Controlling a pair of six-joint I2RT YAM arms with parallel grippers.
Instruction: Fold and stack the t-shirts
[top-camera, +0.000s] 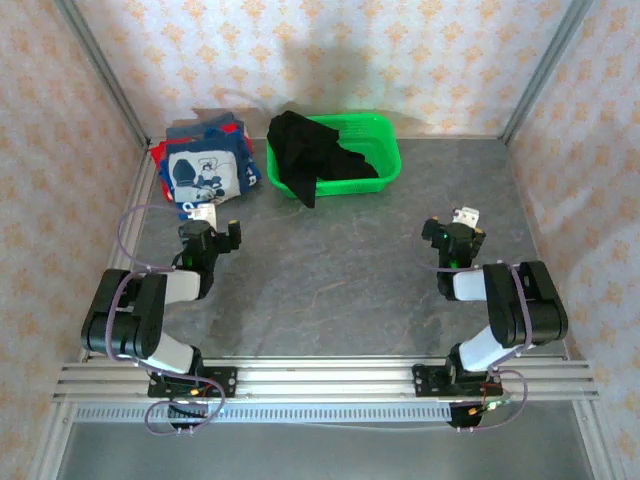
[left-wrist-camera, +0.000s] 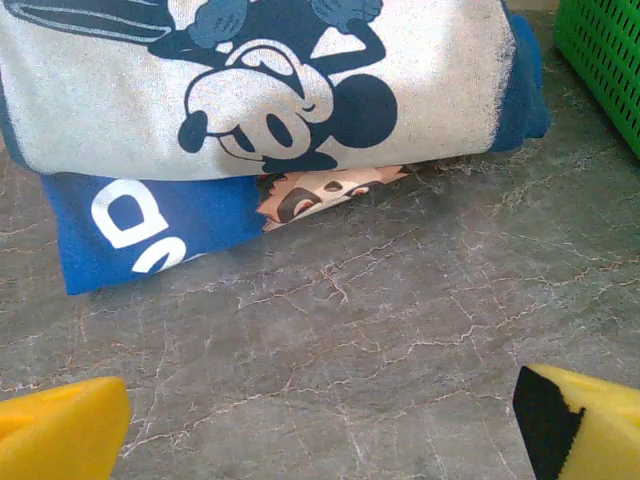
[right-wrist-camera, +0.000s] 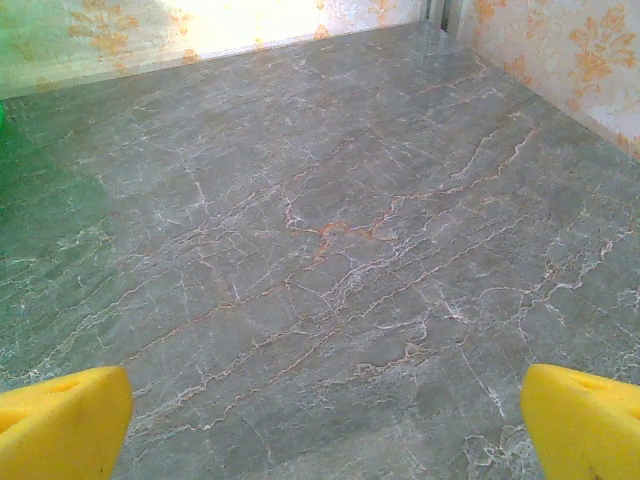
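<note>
A stack of folded t-shirts (top-camera: 203, 165) lies at the back left, topped by a navy tee with a white cartoon print (left-wrist-camera: 250, 85); a blue tee (left-wrist-camera: 130, 235) pokes out beneath it, and red shows at the stack's left edge. A plain black t-shirt (top-camera: 315, 155) lies crumpled in the green mesh basket (top-camera: 385, 145), spilling over its front rim. My left gripper (top-camera: 212, 238) sits just in front of the stack, open and empty, its yellow fingertips (left-wrist-camera: 60, 430) far apart. My right gripper (top-camera: 452, 240) hovers open over bare table, its yellow fingertips (right-wrist-camera: 580, 420) wide, holding nothing.
Patterned walls with metal posts enclose the grey marble table (top-camera: 330, 280) on three sides. The basket's green corner (left-wrist-camera: 605, 60) stands right of the stack. An aluminium rail (top-camera: 320, 380) carrying both arm bases runs along the near edge.
</note>
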